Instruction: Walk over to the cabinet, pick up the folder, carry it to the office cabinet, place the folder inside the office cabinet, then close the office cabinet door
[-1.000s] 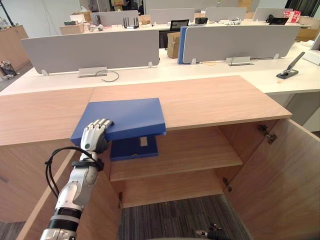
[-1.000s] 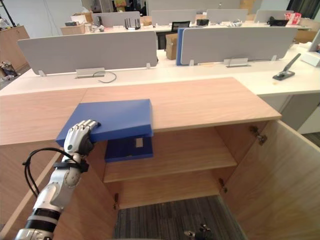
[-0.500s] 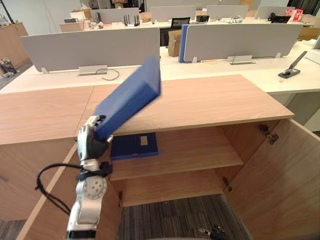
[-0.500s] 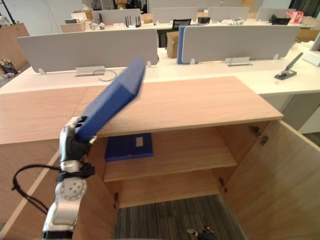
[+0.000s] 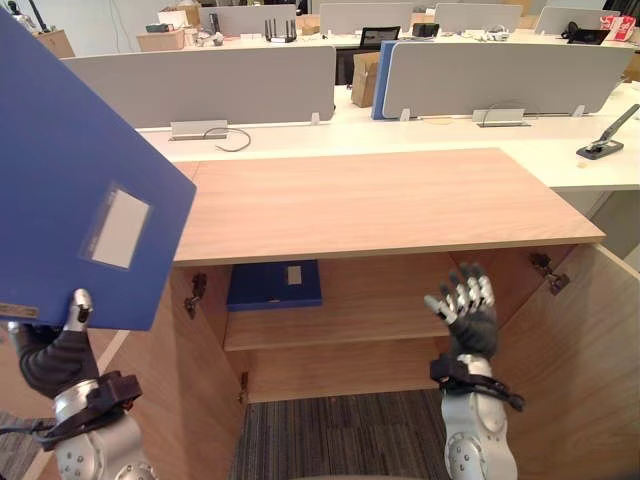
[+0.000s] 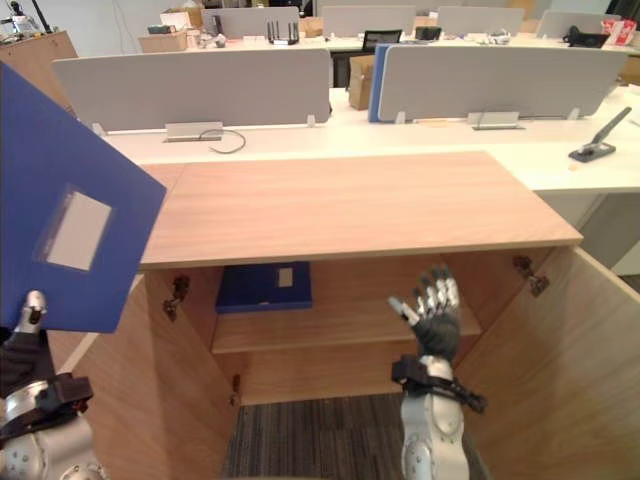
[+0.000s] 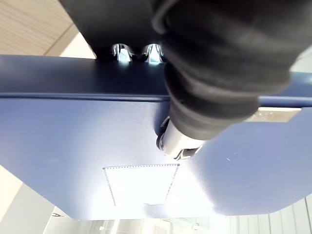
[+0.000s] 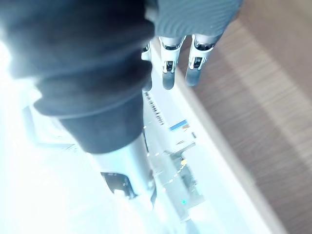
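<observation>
Done: I am pinching the folder (image 5: 70, 190) in my left hand (image 5: 45, 355).
Right hand (image 5: 468, 315): spreading wide, empty.
To do: putting it in the cabinet (image 5: 380, 200), closing the door (image 5: 570, 370).

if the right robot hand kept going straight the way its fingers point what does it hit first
Probably the front edge of the cabinet top: the open right robot hand points up just below it. Depth is unclear, so it might pass in front of that edge instead.

The folder (image 5: 80, 190) at nine o'clock is deep blue with a pale label pocket (so is the second folder (image 5: 274, 284) toward seven o'clock), the cabinet (image 5: 380, 200) light wood grain, the carpet (image 5: 340, 435) at six o'clock dark grey and striped.
</observation>
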